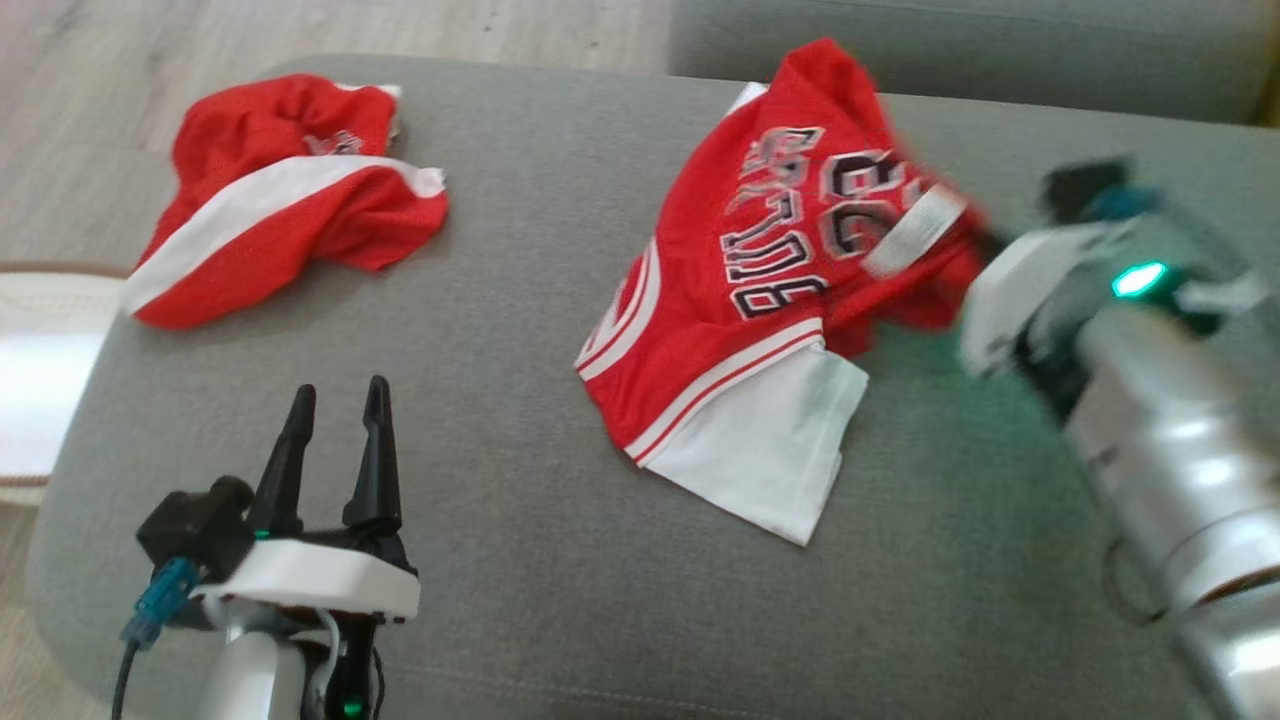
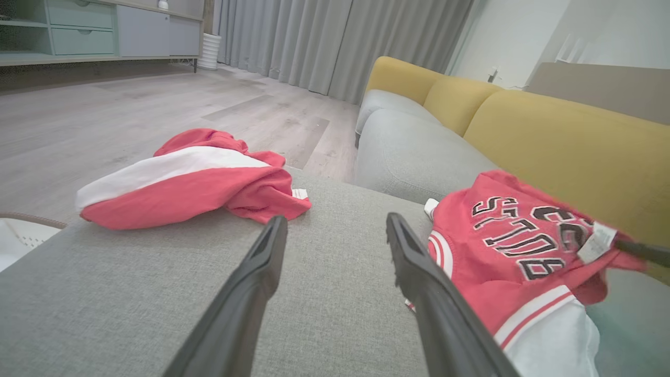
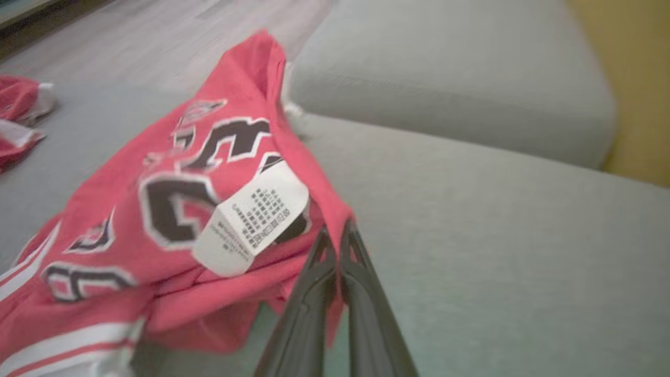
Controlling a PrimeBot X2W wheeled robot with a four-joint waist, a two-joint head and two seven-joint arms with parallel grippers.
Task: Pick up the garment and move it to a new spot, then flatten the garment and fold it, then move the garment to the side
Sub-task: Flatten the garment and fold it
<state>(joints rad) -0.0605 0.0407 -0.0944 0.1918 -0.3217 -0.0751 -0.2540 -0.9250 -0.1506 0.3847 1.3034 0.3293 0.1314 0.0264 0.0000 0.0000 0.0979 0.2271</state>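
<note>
Right jaws tight on red jersey (image 3: 125, 157)

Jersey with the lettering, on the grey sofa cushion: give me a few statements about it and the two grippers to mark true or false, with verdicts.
1. The right gripper is shut on an edge of the lettered jersey. True.
2. The left gripper holds the jersey's white part. False: it is open and apart from the cloth, above bare grey cushion.
3. A second red and white garment lies crumpled on the cushion, to the robot's left of the jersey. True.
4. The care label is tucked out of sight under the jersey. False: it shows on top of the red cloth, close to the right gripper's fingertips.
</note>
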